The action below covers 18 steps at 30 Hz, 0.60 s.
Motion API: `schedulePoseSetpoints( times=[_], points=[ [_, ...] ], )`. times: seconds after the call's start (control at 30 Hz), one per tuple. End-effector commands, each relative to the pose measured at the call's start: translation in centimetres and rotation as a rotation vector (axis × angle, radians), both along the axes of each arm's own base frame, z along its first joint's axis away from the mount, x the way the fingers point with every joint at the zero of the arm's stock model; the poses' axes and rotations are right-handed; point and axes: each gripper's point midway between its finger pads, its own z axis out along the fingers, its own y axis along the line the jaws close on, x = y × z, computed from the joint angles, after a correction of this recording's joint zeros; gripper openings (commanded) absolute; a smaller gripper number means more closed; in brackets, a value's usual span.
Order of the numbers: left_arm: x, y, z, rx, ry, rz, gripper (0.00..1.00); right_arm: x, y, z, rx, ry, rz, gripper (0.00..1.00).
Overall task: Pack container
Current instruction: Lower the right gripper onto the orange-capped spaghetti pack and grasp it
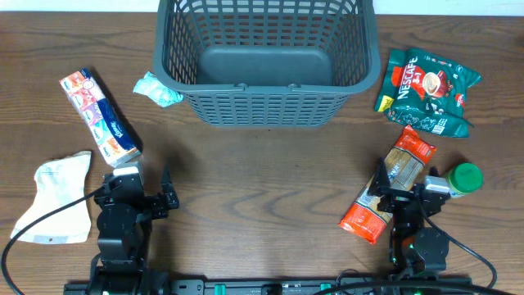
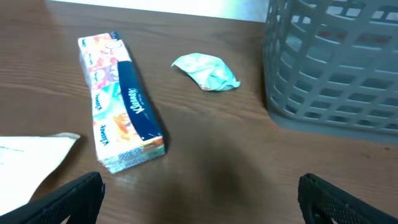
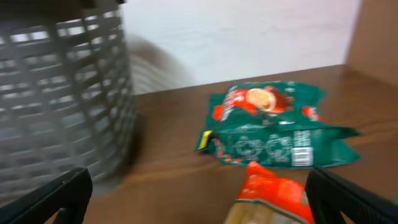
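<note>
Grey container (image 1: 266, 115) at far table (image 1: 262, 180) edge; left fingers (image 2: 71, 200), right fingers (image 3: 53, 200) spread apart.

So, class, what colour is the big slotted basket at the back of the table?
The basket is dark grey all over. It shows best in the overhead view.

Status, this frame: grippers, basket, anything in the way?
Left gripper and right gripper open, holding nothing. Container empty, upright. Nothing over its mouth; orange packet just ahead of right gripper.
</note>
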Motion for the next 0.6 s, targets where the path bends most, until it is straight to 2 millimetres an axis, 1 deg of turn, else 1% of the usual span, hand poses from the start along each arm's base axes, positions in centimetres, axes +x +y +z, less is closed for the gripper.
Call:
schedulePoseSetpoints(
  times=[0.0, 0.07, 0.13, 0.27, 0.4, 0.47, 0.57],
  points=[
    [0.1, -1.2, 1.4, -0.062, -0.029, -0.048, 0.98, -0.2, 2.0, 0.1, 0.057, 0.026, 0.107, 0.99],
    [0.0, -1.2, 2.0, -0.108, -0.03, -0.031, 0.98, -0.6, 1.9, 0.1, 0.063, 0.081, 0.102, 0.99],
    [-0.3, -1.2, 2.3, -0.123, -0.007, -0.024, 0.98, -1.1, 1.6, 0.6, 0.061, 0.134, 0.088, 0.99],
    [-1.2, -1.5, 2.3, -0.125, 0.094, -0.036, 0.98, -1.6, 1.6, 2.9, 0.062, 0.219, 0.087, 0.99],
    [-1.8, -1.7, 2.6, -0.125, 0.196, -0.04, 0.98, -1.7, 1.9, 5.3, 0.073, 0.342, 0.093, 0.99],
    [-1.9, -2.1, 2.8, -0.134, 0.247, -0.056, 0.98, -1.7, 1.9, 6.1, 0.08, 0.429, 0.088, 0.99],
    [-1.9, -2.7, 2.9, -0.151, 0.328, -0.08, 0.98, -2.1, 1.9, 6.6, 0.151, 0.599, 0.05, 0.99]
  ],
)
